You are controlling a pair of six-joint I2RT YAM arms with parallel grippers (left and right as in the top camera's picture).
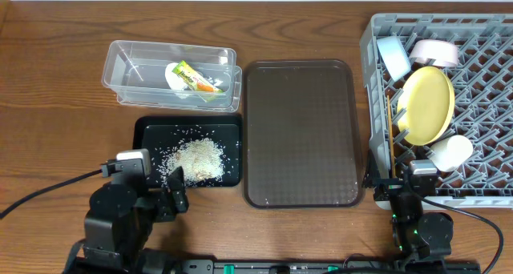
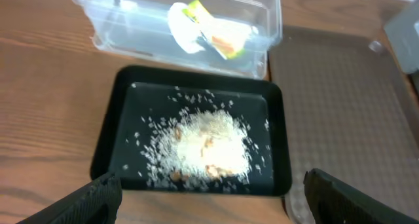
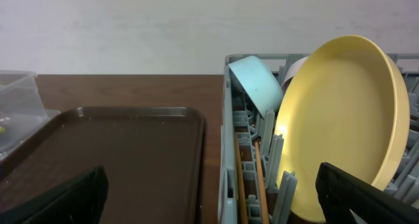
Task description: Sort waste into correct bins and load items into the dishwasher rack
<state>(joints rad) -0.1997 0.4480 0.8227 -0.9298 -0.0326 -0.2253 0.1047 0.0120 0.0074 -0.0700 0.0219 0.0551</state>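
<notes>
"Left wrist view: which way is the rice [image 2: 206, 145] from the left pincer [image 2: 219, 201]?"
"Straight ahead on the black tray [image 2: 111, 119], jaws wide apart; wrapper [image 2: 219, 34] beyond, in the clear tub [image 2: 98, 14]."
"Right pincer [image 3: 213, 198]?"
"Apart too; the plate [image 3: 340, 126] stands ahead-right in the rack [image 3: 227, 158]."

A robot lab bench staged as a kitchen clean-up station. The left arm [image 1: 112, 218] and right arm [image 1: 417, 226] sit at the near edge of a wood-grain worktop [image 1: 48, 82] by a plain white wall [image 3: 196, 27], with a cable [image 1: 48, 191] trailing off. Laid out on it are a dish rack [image 1: 481, 170], a brown tray [image 1: 300, 134], a tub [image 1: 128, 66] and a black tray [image 1: 148, 130].
</notes>
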